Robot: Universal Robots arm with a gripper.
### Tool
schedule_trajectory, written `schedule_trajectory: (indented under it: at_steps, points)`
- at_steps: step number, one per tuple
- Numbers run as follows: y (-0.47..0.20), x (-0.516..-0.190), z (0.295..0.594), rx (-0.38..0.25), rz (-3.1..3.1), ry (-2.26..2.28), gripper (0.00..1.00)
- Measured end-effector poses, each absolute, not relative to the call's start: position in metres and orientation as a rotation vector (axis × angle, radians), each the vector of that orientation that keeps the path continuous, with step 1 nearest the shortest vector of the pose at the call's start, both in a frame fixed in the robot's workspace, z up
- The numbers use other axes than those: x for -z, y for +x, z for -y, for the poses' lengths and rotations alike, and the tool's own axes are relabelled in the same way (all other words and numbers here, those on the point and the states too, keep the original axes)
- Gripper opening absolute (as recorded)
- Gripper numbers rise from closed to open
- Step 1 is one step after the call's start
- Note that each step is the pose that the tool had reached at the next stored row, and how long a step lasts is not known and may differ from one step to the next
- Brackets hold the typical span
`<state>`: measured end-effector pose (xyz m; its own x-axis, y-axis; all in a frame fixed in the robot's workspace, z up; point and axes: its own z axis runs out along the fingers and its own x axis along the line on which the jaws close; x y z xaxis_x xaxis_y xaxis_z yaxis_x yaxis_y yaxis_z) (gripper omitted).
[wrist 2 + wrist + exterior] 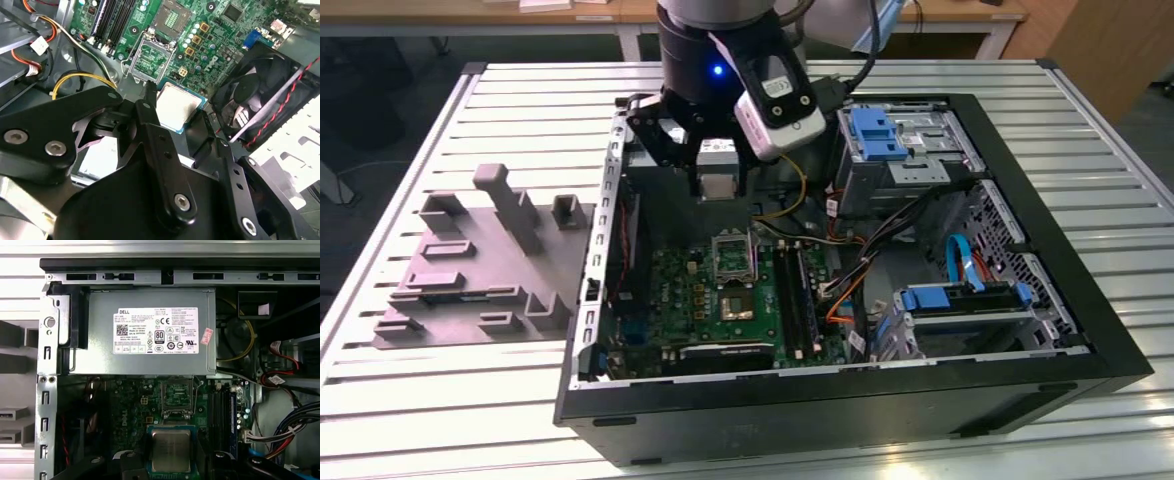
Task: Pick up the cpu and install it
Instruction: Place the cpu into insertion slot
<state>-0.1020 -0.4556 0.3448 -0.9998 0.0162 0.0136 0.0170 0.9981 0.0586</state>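
Exterior view: a black tower case (854,405) is laid open on a slatted aluminium table (427,400). A grey moulded plastic tray (467,270) with upright posts is seen beside it at the exterior view's left. In the upper centre of the frame the gripper (716,186) is seen over the green board (720,300). The cpu (716,184) is held in it as a small pale square, apart from the metal-framed socket (735,250). Blue plastic drive brackets (874,135) are seen in the case at upper right.

Second wrist view: the cpu (177,106) is seen as a flat silver-grey lid on a green edge, pinched between black fingers (149,97). The jaws are closed onto its edges. Contact on the far side is partly hidden, so the grip is probably full. The socket (150,57) is seen open, pin field exposed, just beyond the chip. A black fan (255,95) with a red-black twisted lead sits alongside.

First wrist view: the cpu (171,452) is seen over the board, short of the socket (177,400). On the grey sheet-metal power-supply box (150,330) a white printed label (157,330) with a barcode and certification marks is carried.
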Motion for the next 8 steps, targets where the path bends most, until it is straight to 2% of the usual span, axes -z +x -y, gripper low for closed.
schedule_trajectory:
  at_steps: [8]
  points:
    - [-0.1018,-0.3415,0.4556,0.092,3.127,-0.026,0.47]
